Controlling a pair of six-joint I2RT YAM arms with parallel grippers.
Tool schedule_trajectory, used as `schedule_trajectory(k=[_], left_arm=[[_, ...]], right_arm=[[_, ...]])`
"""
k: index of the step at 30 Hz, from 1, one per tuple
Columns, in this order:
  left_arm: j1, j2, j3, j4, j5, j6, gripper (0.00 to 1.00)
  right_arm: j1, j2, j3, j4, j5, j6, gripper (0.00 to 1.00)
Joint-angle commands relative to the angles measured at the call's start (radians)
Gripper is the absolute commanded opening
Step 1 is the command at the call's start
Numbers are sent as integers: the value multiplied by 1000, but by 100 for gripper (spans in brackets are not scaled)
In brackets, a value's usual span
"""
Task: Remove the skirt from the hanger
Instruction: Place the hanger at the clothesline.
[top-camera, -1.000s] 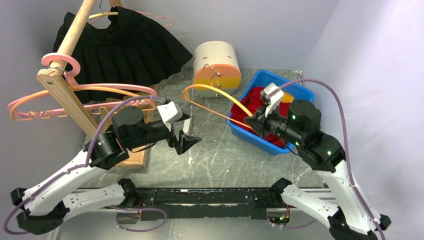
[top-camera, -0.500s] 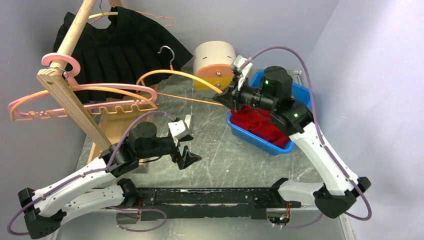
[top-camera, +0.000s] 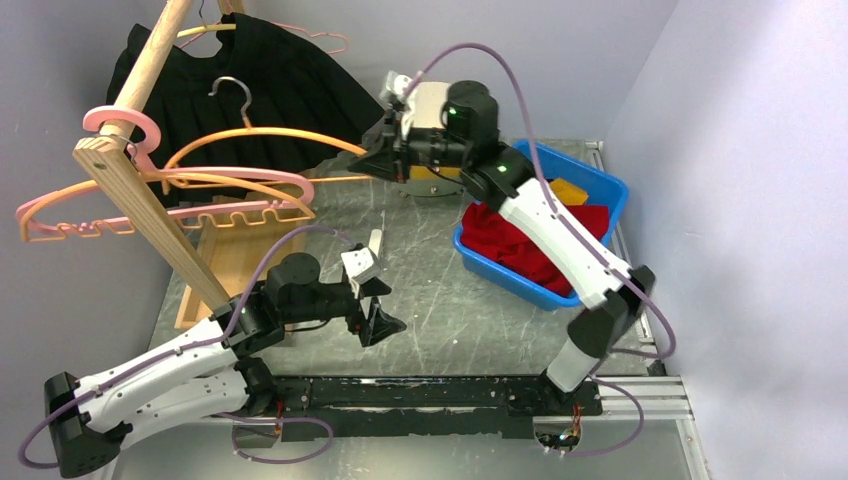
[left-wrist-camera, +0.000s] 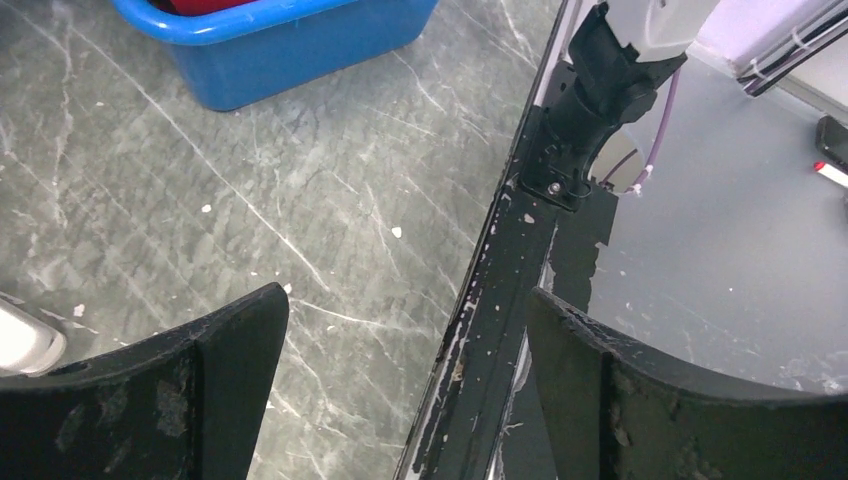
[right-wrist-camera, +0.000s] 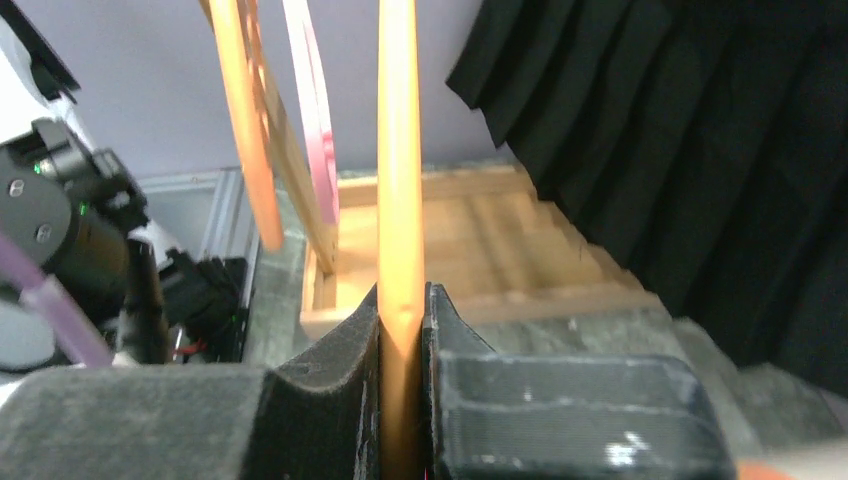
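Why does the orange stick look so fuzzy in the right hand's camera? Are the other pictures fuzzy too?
Right wrist view: the orange hanger sits very close to the lens, pinched in the right gripper, so it looks blurry; the black skirt behind is blurry too. Left wrist view: the table is crisp, its veins clear. Top view: evenly lit and sharp.

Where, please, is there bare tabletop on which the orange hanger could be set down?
The marble tabletop is bare in the middle, between the left claw and the blue bin. Crowded: the left side, around the wooden rack, pink hangers and black skirt.
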Motion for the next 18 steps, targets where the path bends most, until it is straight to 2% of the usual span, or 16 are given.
schedule_trajectory(k=[1, 3, 8, 14, 18], left_arm=[[-12, -31, -23, 81, 29, -48, 92], [-15, -35, -32, 82, 27, -55, 92], [-24, -50, -44, 84, 19, -66, 91], [-30, -42, -43, 75, 17, -65, 92], [-35, -41, -42, 70, 10, -61, 92]], right_arm=[[73, 123, 200, 77, -10, -15, 0], [100, 183, 286, 73, 21, -19, 0], [126, 271, 373, 160, 9, 55, 0], [175, 389, 557, 56, 27, 10, 0], [199, 410, 561, 63, 19, 3, 0]])
